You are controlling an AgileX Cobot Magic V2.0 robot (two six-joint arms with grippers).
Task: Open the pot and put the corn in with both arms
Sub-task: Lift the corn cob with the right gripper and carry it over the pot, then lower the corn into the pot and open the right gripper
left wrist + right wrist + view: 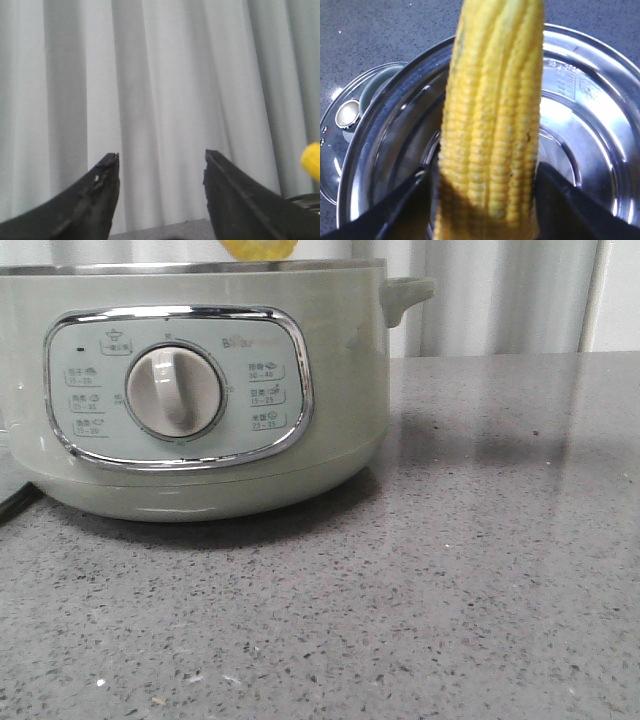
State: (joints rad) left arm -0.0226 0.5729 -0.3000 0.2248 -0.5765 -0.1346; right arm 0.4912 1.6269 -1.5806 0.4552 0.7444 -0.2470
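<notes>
Front view, table: grey speckled surface that carries the pot; pale curtain behind it.
Pot: large sage-green cooker at the left of the table, lid off, control panel and white dial facing the camera, small side handle toward the right.
Pot interior: bare shiny steel, seen from above in the right wrist view.
Lid: glass, lying on the table just beside the pot.
Corn: above the open pot, held between the right claw's fingers near one end; long axis runs straight away from the claw, free end out of frame. Front view shows only a yellow bit above the rim.
Right claw: clenched on the corn.
Left claw: released, fingers spread, nothing between them, facing the curtain.
</notes>
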